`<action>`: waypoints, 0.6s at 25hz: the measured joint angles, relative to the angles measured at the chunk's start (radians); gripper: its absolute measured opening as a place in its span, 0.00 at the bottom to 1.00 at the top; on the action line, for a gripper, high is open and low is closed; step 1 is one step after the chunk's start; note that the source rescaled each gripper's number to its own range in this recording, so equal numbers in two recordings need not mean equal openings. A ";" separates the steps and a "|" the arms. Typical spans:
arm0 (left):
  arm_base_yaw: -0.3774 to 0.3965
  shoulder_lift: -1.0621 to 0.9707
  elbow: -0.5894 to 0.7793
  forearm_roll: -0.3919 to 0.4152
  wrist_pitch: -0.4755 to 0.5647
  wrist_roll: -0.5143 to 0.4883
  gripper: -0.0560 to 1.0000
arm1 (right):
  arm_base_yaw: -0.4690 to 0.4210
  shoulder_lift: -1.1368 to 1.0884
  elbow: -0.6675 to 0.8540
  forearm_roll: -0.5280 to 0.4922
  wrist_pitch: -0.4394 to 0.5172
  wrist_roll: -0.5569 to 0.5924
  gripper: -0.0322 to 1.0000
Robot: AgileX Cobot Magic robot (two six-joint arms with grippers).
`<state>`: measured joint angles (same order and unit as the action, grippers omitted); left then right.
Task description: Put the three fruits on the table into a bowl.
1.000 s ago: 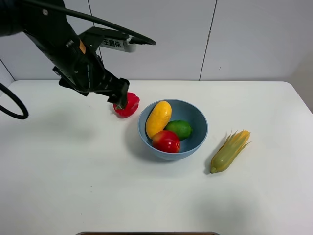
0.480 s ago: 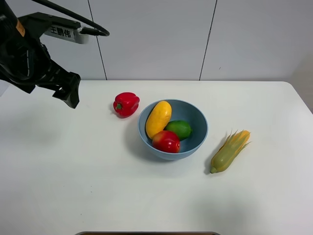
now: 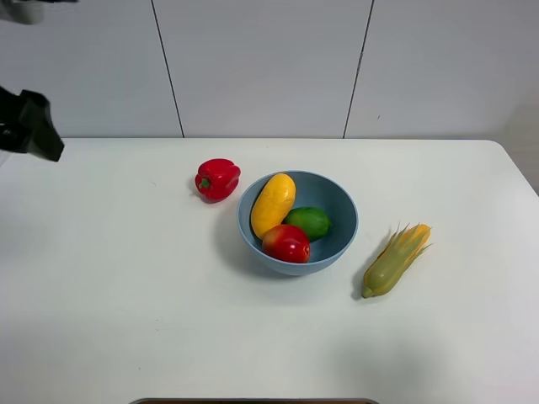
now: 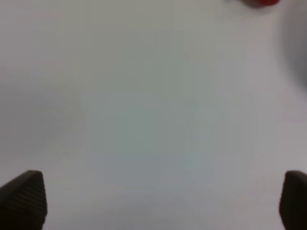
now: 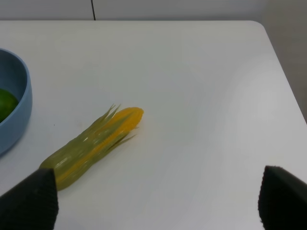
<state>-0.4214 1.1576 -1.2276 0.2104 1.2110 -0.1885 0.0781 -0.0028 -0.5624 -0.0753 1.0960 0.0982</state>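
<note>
The left gripper (image 4: 163, 201) has pulled right back from the middle of the table (image 3: 152, 320): a second ago it hung just over the red pepper (image 3: 217, 178) beside the bowl (image 3: 341, 240), half a second ago it was out over the left part of the table, and now only a dark tip of it shows at the far left edge of the high view, well apart from everything. Its fingers stand spread wide with nothing between them; its own camera shows only bare white table and a sliver of red at the edge. That retreat reads as a finish rather than a new reach, because all three fruits already lie in the bowl: the mango (image 3: 273, 204) leans against the rim on the pepper's side, the lime (image 3: 308, 222) sits toward the back, and the apple (image 3: 286, 243) rests at the front, touching the mango. The pepper stays on the table just beside the bowl, and the corn cob (image 3: 394, 260) lies on the other side, near but not touching it. The right gripper (image 5: 156, 203) is half spread and empty, looking at the corn cob and the bowl's edge.
</note>
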 joint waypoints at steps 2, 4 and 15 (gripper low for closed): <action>0.038 -0.076 0.094 -0.024 0.000 -0.002 0.98 | 0.000 0.000 0.000 0.000 0.000 0.000 0.60; 0.082 -0.176 0.192 -0.050 0.001 -0.002 0.98 | 0.000 0.000 0.000 0.000 0.000 0.000 0.60; 0.353 -0.738 0.608 -0.156 -0.046 0.098 0.98 | 0.000 0.000 0.000 0.000 0.000 0.000 0.60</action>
<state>-0.0688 0.4197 -0.6195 0.0543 1.1649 -0.0903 0.0781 -0.0028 -0.5624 -0.0753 1.0960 0.0982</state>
